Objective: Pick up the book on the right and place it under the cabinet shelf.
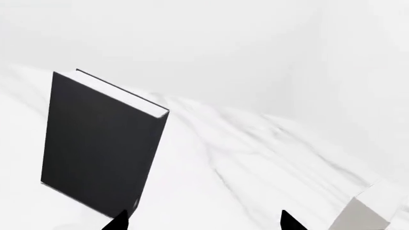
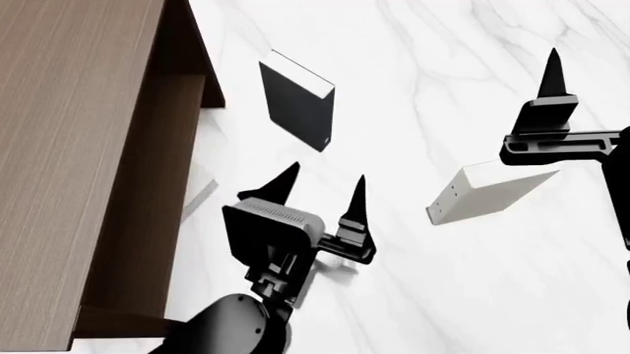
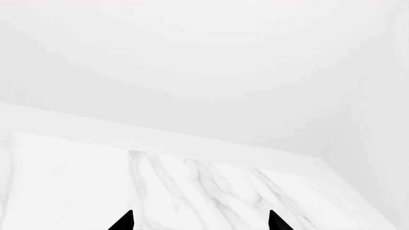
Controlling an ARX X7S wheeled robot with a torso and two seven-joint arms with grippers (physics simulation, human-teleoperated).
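The dark brown wood-grain cabinet shelf [image 2: 79, 147] fills the left of the head view. A thin pale grey book [image 2: 200, 193] shows only as a sliver at the cabinet's open side; the rest is hidden by the cabinet. My left gripper [image 2: 325, 184] is open and empty, just right of that sliver. In the left wrist view its fingertips [image 1: 118, 223] point over bare table. My right gripper [image 2: 551, 96] hovers at the far right, open and empty, its fingertips [image 3: 124, 221] spread wide over the marble in the right wrist view.
A black book [image 2: 295, 110] stands upright beyond my left gripper, also in the left wrist view [image 1: 102, 143]. A chunkier off-white book [image 2: 487, 193] lies between my two grippers, its corner in the left wrist view [image 1: 370, 211]. White marble table [image 2: 443, 295], white wall behind.
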